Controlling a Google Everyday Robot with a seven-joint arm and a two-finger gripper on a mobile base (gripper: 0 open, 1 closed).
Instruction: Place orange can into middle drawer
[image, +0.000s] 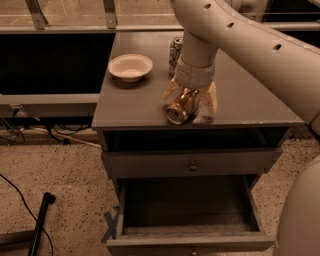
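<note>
The orange can (180, 106) lies on its side near the front edge of the grey tabletop (240, 100), its silver end facing me. My gripper (191, 99) points down over it, with one finger (172, 90) on its left and the other (210, 101) on its right. The jaws are open and straddle the can. The middle drawer (121, 212) is pulled out below, and its inside looks bare. The upper drawer front (150, 163), with a small knob, is shut.
A green-and-white patterned can (175, 49) stands behind the gripper. A white bowl (130, 66) sits at the table's back left. My large arm (260, 45) spans the right side. A black pole (40, 225) and blue tape (109, 225) lie on the floor to the left.
</note>
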